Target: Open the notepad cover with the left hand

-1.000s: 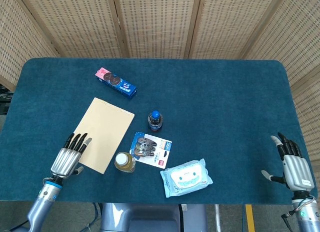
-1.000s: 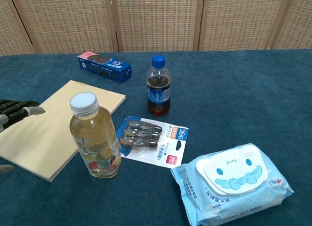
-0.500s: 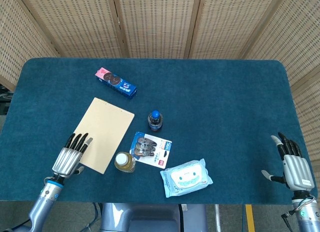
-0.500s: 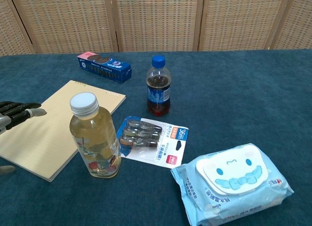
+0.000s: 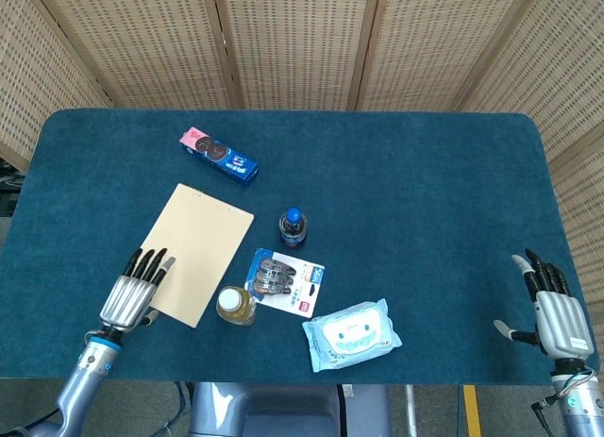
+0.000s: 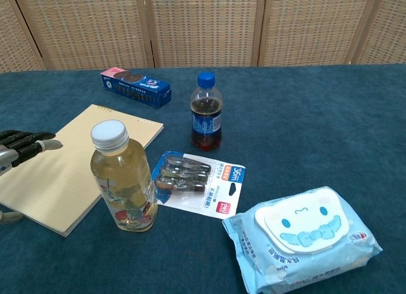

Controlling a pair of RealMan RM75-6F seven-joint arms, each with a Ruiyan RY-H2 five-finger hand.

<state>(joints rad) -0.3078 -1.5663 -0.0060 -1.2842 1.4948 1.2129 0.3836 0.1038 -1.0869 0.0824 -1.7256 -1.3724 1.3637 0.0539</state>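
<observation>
On the blue counter (image 5: 425,173), the closed notepad (image 5: 198,251) lies flat; the left hand (image 5: 130,291), released with fingers extended, overlaps its near-left corner. The right hand (image 5: 552,310) rests released, well apart.

The yellow-drink bottle (image 5: 235,305) stood just beside the notepad (image 5: 197,251) at its near right corner. Bare cloth lay left of the notepad, and the left hand (image 5: 133,291) was over its near left corner.

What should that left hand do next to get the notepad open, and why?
Probably slide the left hand a little further onto the notepad and hook its fingertips under the near edge. The cover lies flat and closed, and the fingers are spread over its near left edge, holding nothing.
</observation>
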